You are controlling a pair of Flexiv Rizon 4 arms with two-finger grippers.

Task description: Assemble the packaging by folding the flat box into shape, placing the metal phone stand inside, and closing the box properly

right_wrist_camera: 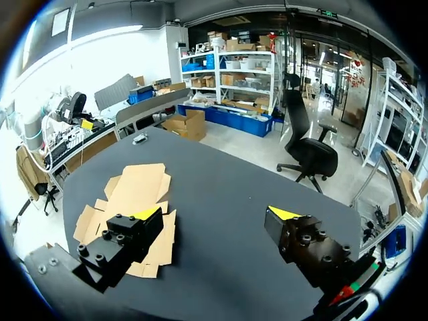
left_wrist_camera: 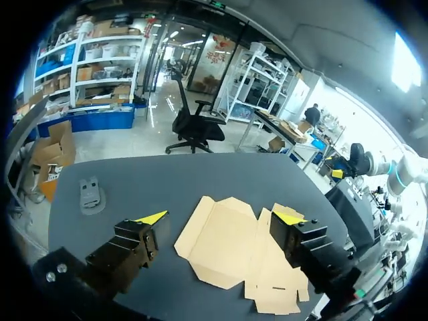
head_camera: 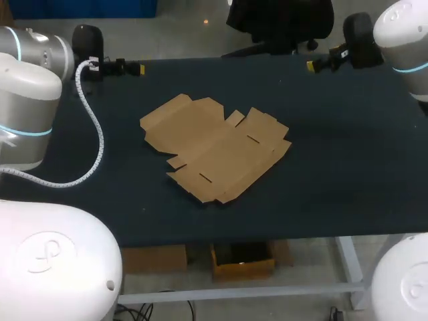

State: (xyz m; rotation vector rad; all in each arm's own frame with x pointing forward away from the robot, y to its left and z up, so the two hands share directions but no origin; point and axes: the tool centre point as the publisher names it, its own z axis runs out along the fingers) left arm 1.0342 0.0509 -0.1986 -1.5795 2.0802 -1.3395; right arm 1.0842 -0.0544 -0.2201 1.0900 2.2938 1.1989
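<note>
One flat box [head_camera: 217, 147] is what you've got, unfolded brown cardboard lying mid-table with all flaps and tabs spread out and no walls raised. It lies flat on the dark table [head_camera: 348, 167], set at an angle to the table's edges, with slots visible in two of its panels.

Your left wrist view shows the same sheet [left_wrist_camera: 234, 247] under and just ahead of the left gripper [left_wrist_camera: 221, 217]. The fingers are spread wide, one to each side of the sheet and above it, not touching it.

You see the metal phone stand [left_wrist_camera: 91, 194] as a small grey piece on the bare table. It is outside the box and well apart from it, near the table's edge beyond the left gripper's finger. Your right wrist view catches it too [right_wrist_camera: 140, 138], tiny, at the far edge past the cardboard [right_wrist_camera: 134, 194]. Its shape is too small to make out, and the head view doesn't show it.

Your right gripper [right_wrist_camera: 214, 214] is also wide open with only bare table between the fingers. One finger overlaps the cardboard's edge in that view.

Head view puts both grippers at the table's far side, the left [head_camera: 117, 67] at the far left corner and the right [head_camera: 328, 60] at the far right. Both are well apart from the box. A coiled white cable [head_camera: 97, 134] hangs off your left arm over the table's left part.
</note>
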